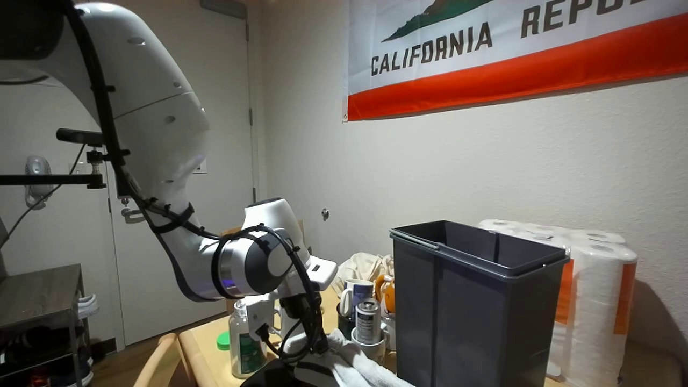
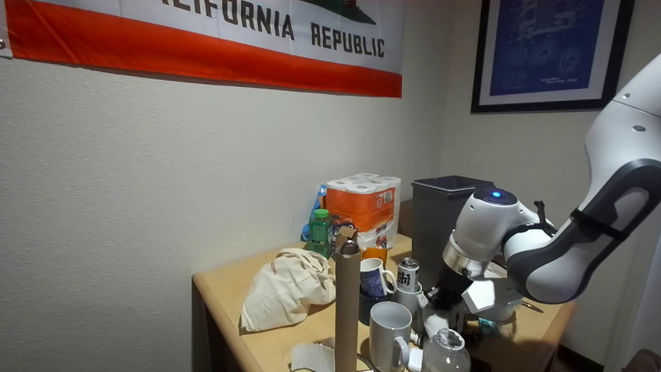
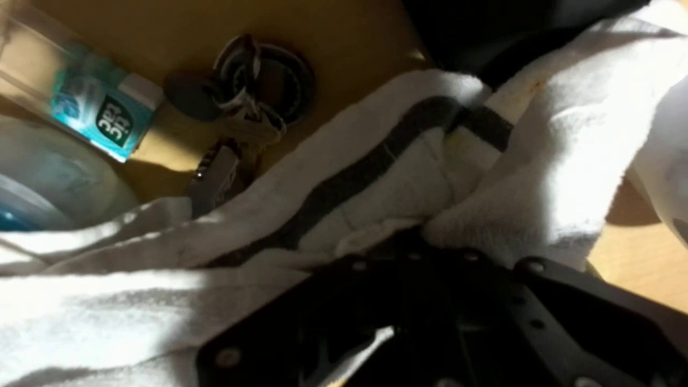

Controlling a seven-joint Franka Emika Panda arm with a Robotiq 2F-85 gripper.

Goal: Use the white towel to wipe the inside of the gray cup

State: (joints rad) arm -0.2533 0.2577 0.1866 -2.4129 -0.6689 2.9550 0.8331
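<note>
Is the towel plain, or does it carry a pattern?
White towel with a dark stripe; clearest in the wrist view.

Has, behind the pale wooden tabletop [image 1: 207,352], a textured off-white wall [image 1: 457,161] with a red-and-white cloth flag [image 2: 248,57]. Shows, past the tabletop's opposite ends, a black-framed blue print [image 2: 542,51] and a plain pale door [image 1: 228,123]; well apart from it, a low grey-topped shelf rack [image 1: 40,298].

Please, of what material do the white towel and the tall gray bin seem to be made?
White towel: probably cotton terry, matte; it looks fuzzy and folds limply.
Gray bin: likely plastic, dull sheen; it looks smooth and moulded, with rounded corners.
</note>
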